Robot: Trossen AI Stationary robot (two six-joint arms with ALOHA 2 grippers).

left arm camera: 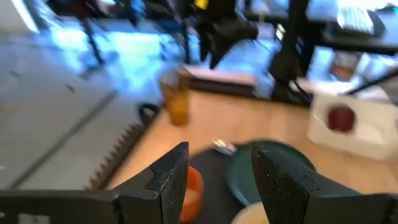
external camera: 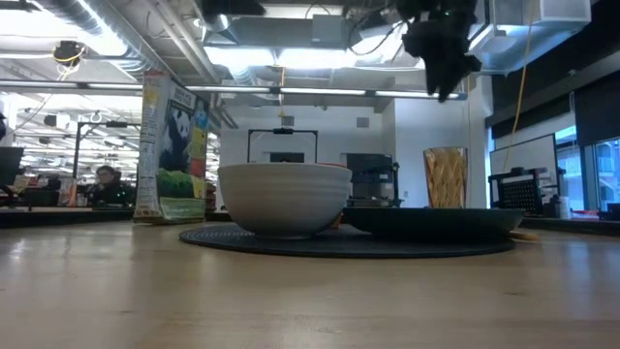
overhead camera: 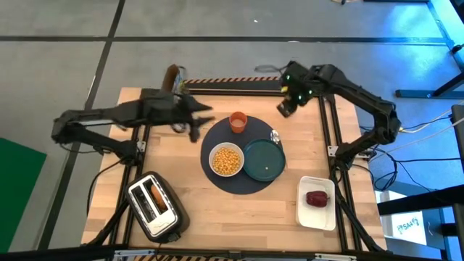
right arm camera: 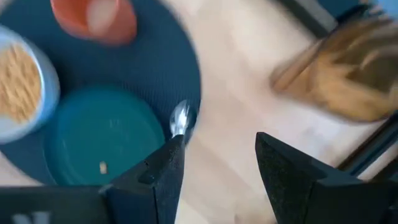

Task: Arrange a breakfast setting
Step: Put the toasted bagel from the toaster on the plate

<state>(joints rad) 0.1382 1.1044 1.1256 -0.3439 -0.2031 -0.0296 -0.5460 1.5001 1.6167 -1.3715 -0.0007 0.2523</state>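
Both grippers, left [overhead camera: 194, 119] and right [overhead camera: 285, 106], hung open beside the mat [overhead camera: 217, 177]; the plate [overhead camera: 262, 159] hid most of the spoon [overhead camera: 275, 135].

Bright, even overhead light covers the wooden table [overhead camera: 239, 210] in the high view, with only soft, short shadows and a blue glow on the floor at the upper right. The low view is sharp on the white bowl [external camera: 283, 197], with glaring ceiling lights behind it. Both wrist views are heavily smeared by motion blur, and the left one has blown-out blue-white glare.
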